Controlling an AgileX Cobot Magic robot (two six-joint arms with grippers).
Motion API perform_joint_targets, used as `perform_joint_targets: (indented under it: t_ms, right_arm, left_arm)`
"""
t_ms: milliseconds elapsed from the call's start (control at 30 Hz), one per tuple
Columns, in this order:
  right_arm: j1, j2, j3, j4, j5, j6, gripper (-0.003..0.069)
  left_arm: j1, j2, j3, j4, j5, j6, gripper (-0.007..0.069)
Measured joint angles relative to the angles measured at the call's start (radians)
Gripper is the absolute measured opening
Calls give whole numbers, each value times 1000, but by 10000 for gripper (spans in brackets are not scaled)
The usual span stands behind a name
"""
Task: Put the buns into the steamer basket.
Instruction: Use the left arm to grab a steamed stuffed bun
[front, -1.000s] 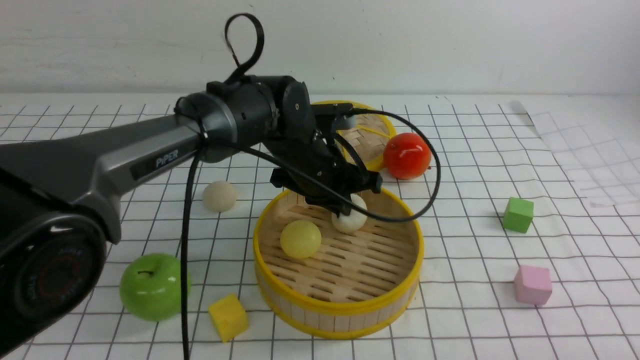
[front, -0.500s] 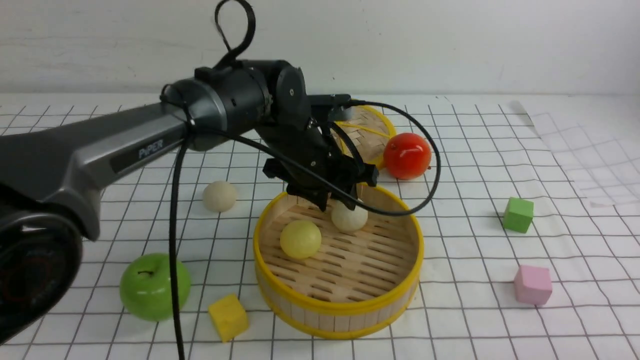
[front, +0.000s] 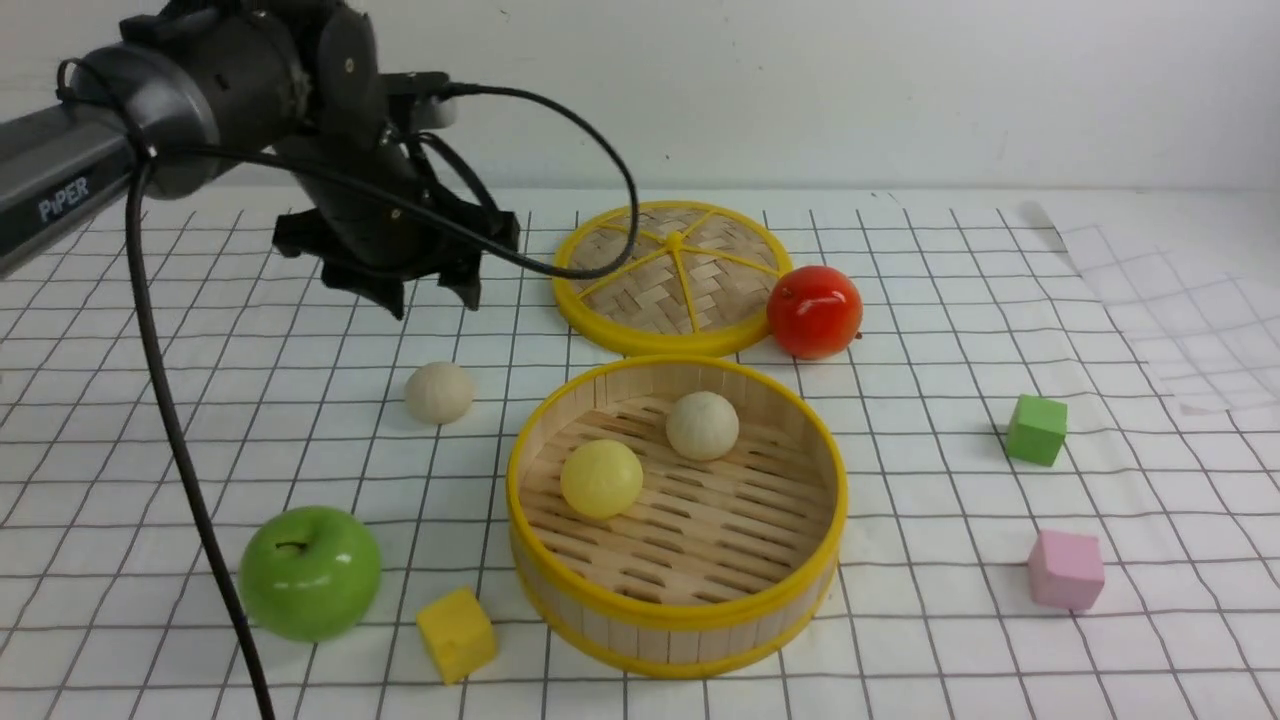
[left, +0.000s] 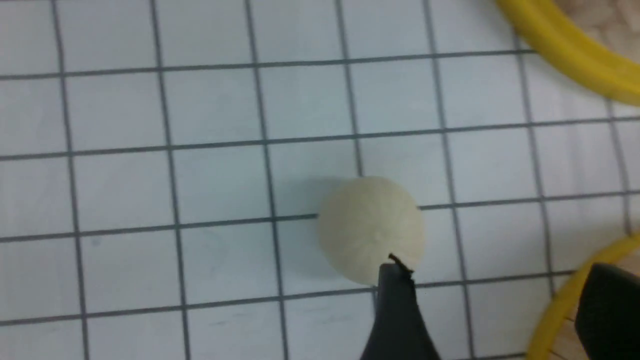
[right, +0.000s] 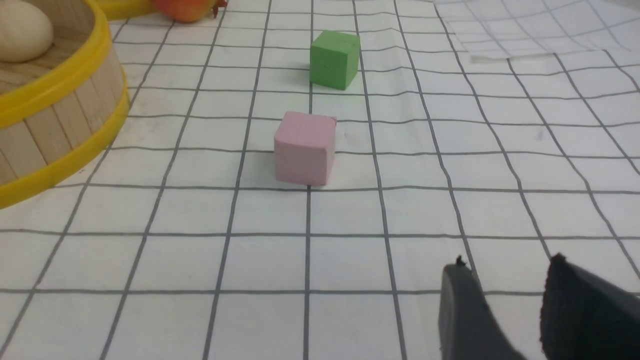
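Observation:
The steamer basket (front: 677, 610) stands at the table's centre front. Inside it lie a pale yellow bun (front: 600, 478) and a cream-white bun (front: 702, 425). Another cream-white bun (front: 438, 392) lies on the table left of the basket. My left gripper (front: 432, 300) hangs open and empty, high above and behind that bun. In the left wrist view the bun (left: 370, 230) lies below the left gripper (left: 495, 280), just beside one fingertip (left: 395, 295). My right gripper (right: 507, 265) is open and empty, low over the table; it is out of the front view.
A woven lid (front: 675, 275) and a red fruit (front: 814, 311) lie behind the basket. A green apple (front: 310, 572) and a yellow cube (front: 456, 633) sit front left. A green cube (front: 1036, 429) and a pink cube (front: 1066, 569) sit right.
My left gripper let go of the cream-white bun in the basket, then rose and swung left and back, out of the basket. It now hangs above the bun on the table.

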Motion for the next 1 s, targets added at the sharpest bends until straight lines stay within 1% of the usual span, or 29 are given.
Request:
perform_joint_targets:
  t_ms: [233, 433, 767, 1000]
  right_arm:
    - [0, 0, 0, 0, 0, 0, 239]
    - [0, 0, 0, 0, 0, 0, 239]
    - [0, 0, 0, 0, 0, 0, 239]
    - [0, 0, 0, 0, 0, 0, 239]
  left_arm:
    - [5, 72, 1, 6, -55, -2, 377]
    - [5, 86, 1, 56, -86, -3, 330]
    - [5, 128, 1, 55, -78, -3, 248]
    - [5, 158, 1, 48, -82, -3, 242]
